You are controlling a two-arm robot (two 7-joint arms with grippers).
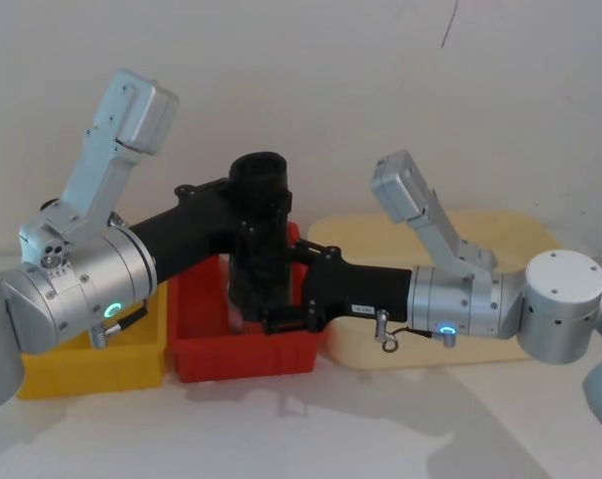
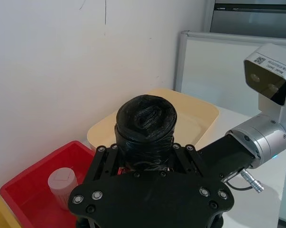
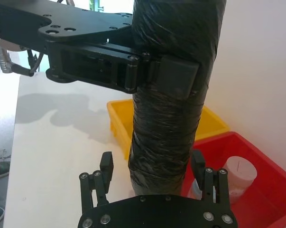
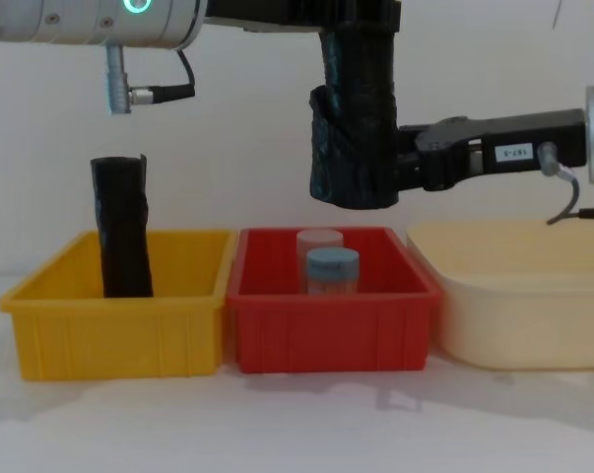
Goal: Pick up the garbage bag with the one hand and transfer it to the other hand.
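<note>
- Now the garbage bag (image 4: 356, 128) hangs upright in the air above the red bin (image 4: 331, 325), its lower end clear of the bin's rim.
- High on the roll, the left gripper (image 2: 145, 152), on the arm with the green lit ring (image 1: 111, 309), is clamped on it. In the right wrist view one of its pads (image 3: 179, 76) presses flat into the crinkled film.
- Lower down, the right gripper (image 3: 152, 166) reaches in from the robot's right, with a white label (image 4: 514, 153) on its body and a blue lit ring (image 1: 445, 327) on its wrist.
- Its fingers (image 3: 106, 165) are spread to either side of the roll's lower part. A gap shows between one finger and the film, while the other finger lies just beside it, so this gripper straddles the bag without clamping it.
- Inside the red bin stand two small containers, a blue-capped one (image 4: 333, 268) in front of a pale-capped one (image 4: 319, 239), both directly under the bag and apart from it.
- Left of the red bin sits a yellow bin (image 4: 109, 325) with a slimmer black roll (image 4: 121, 227) standing in it, leaning slightly.
- Right of the red bin a cream tray (image 4: 513, 315) rests on the white table (image 4: 297, 424), just beside the bin.
</note>
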